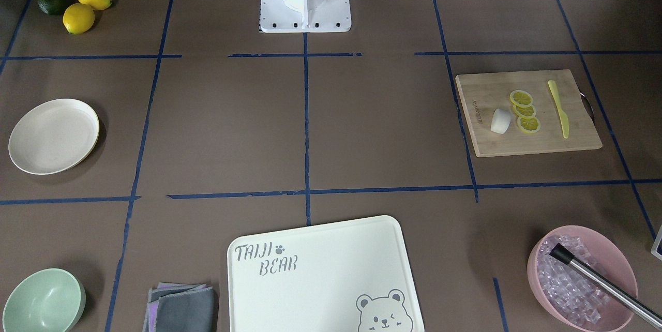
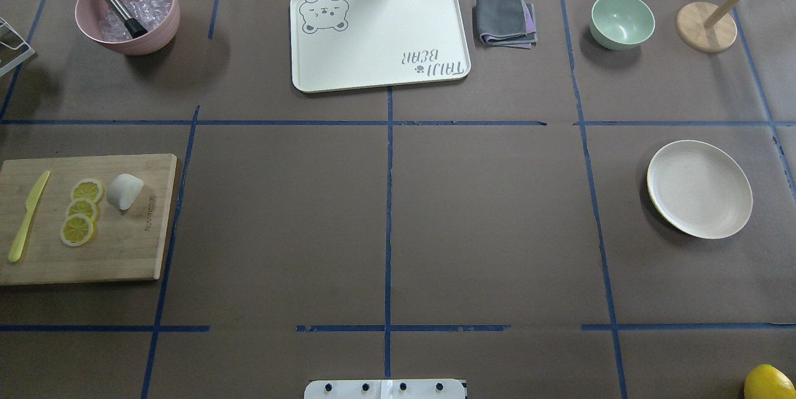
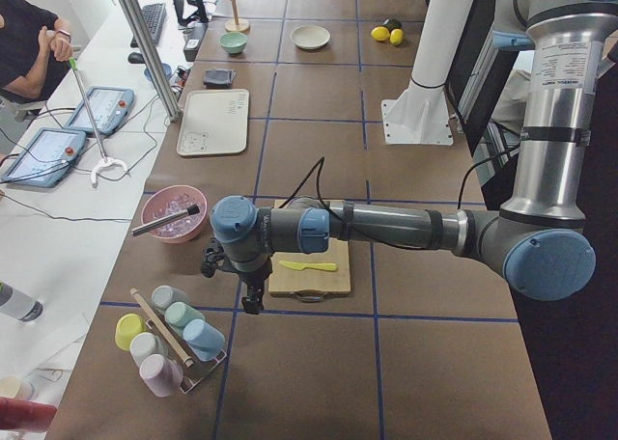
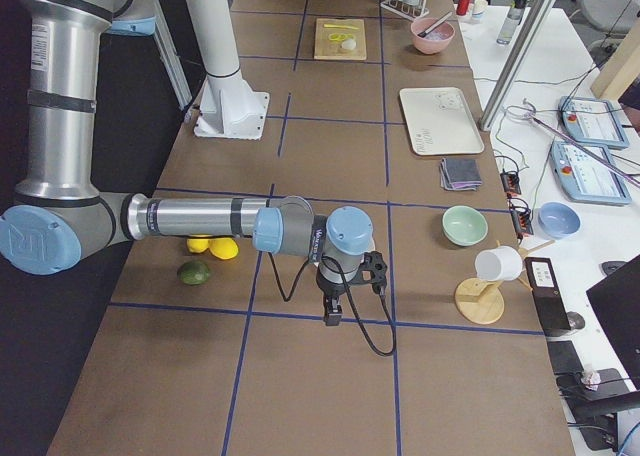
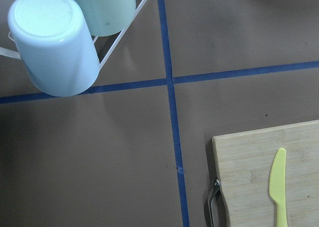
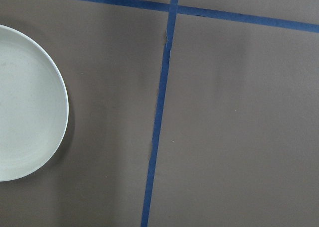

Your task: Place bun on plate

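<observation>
Cream-white bun (image 2: 124, 191) lies on a bamboo board (image 2: 124, 250) at the overhead view's left, beside lemon slices (image 2: 81, 209). The plate (image 2: 699, 189) is well apart, at right. Blue tape (image 2: 388, 231) grids the brown tabletop (image 2: 485, 219). The tray (image 2: 379, 69) reads "TAIJI BEAR". Whether the left end effector (image 3: 251, 303) and right end effector (image 4: 331, 318) are wide or narrow cannot be told.

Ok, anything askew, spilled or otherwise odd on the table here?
Nothing stands out. The bun lies on the cutting board beside the lemon slices, the plate sits flat on the table, and the ice is all inside the pink bowl.
</observation>
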